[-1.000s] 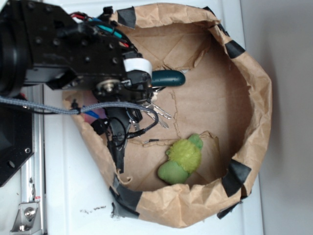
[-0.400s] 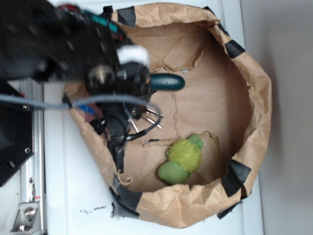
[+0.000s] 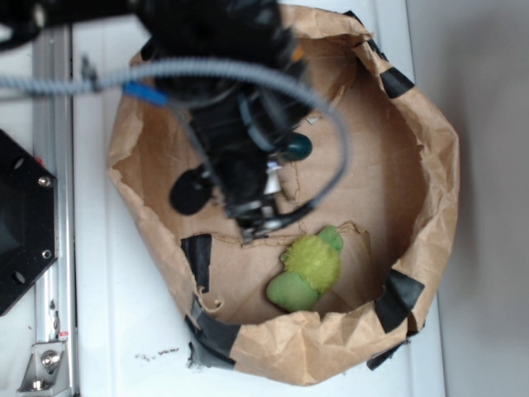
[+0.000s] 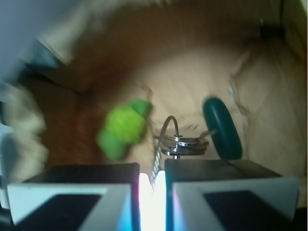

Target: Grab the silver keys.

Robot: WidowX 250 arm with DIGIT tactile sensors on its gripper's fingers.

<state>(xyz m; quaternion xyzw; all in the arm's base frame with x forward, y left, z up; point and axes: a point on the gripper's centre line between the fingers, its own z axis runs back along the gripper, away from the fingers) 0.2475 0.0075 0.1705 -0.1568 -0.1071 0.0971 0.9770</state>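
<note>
The arm has risen over the brown paper bag (image 3: pixel 430 165) since a second ago. The gripper (image 4: pixel 153 185) has its pads nearly closed, pinching the silver keys (image 4: pixel 185 142) just ahead of them; the teal fob (image 4: pixel 222 127) angles away rightward. The green plush toy (image 3: pixel 307 269) lies nearby.

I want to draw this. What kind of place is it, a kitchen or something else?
Probably a robot test bench, not a kitchen. A taped brown paper bin sits on a white surface beside a metal rail, holding a fuzzy green plush toy and silver keys under the black gripper.
</note>
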